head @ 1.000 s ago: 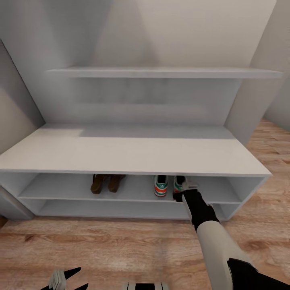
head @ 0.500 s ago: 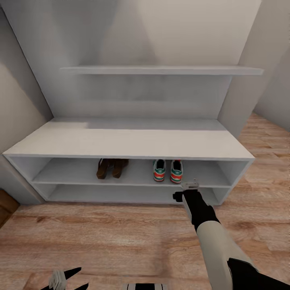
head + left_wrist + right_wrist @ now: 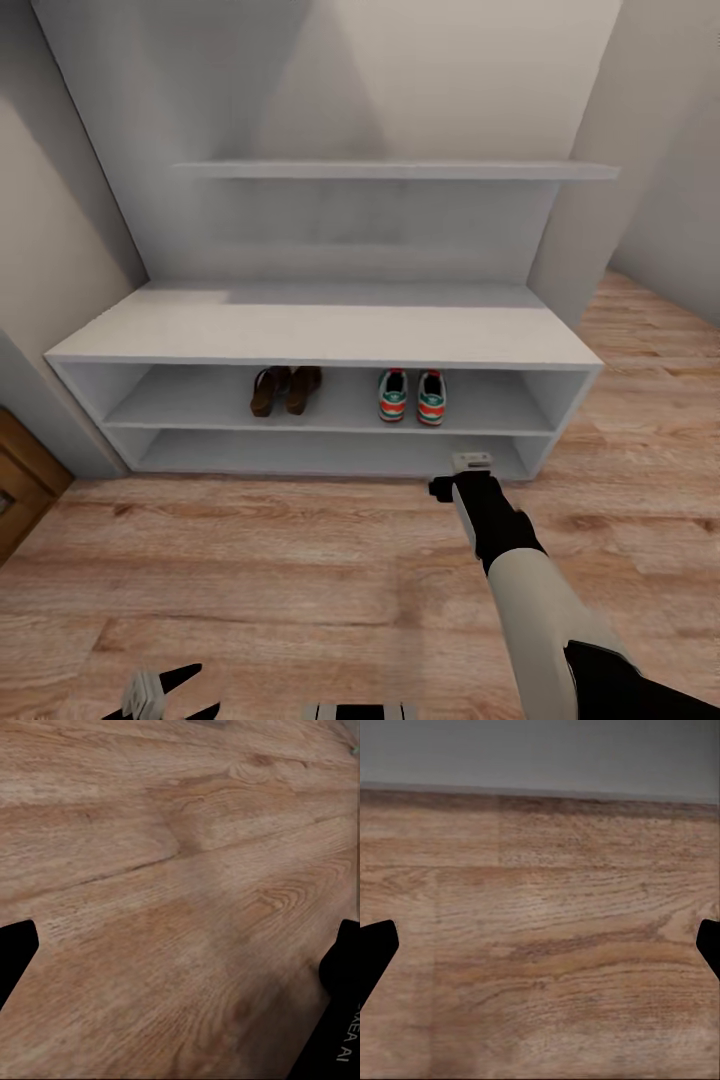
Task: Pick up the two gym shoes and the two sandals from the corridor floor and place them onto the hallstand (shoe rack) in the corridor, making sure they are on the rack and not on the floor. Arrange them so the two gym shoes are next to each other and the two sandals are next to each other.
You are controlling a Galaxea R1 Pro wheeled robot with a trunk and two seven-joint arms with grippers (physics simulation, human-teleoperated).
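Observation:
The two gym shoes (image 3: 392, 396) (image 3: 431, 397) stand side by side, heels outward, on the upper tier of the hallstand (image 3: 320, 335), right of its middle. To their left on the same tier the two sandals (image 3: 268, 390) (image 3: 303, 389) sit together. In the head view my right gripper (image 3: 472, 463) hangs over the corridor floor (image 3: 300, 560) just in front of the rack's lower right part. The right wrist view has the right gripper (image 3: 540, 945) open, with floor planks and the rack's base edge between its fingers. My left gripper (image 3: 168, 690) stays low at the near left; the left wrist view has it (image 3: 180, 960) open over bare floor.
A floating shelf (image 3: 400, 170) spans the wall above the bench top. Grey walls close in on both sides of the rack. A brown wooden panel (image 3: 20, 480) stands at the left edge. Wood flooring stretches between me and the rack.
The view has pulled back, so the rack looks smaller and farther. My right gripper has left the shelf by the right gym shoe and now hangs outside it over the floor.

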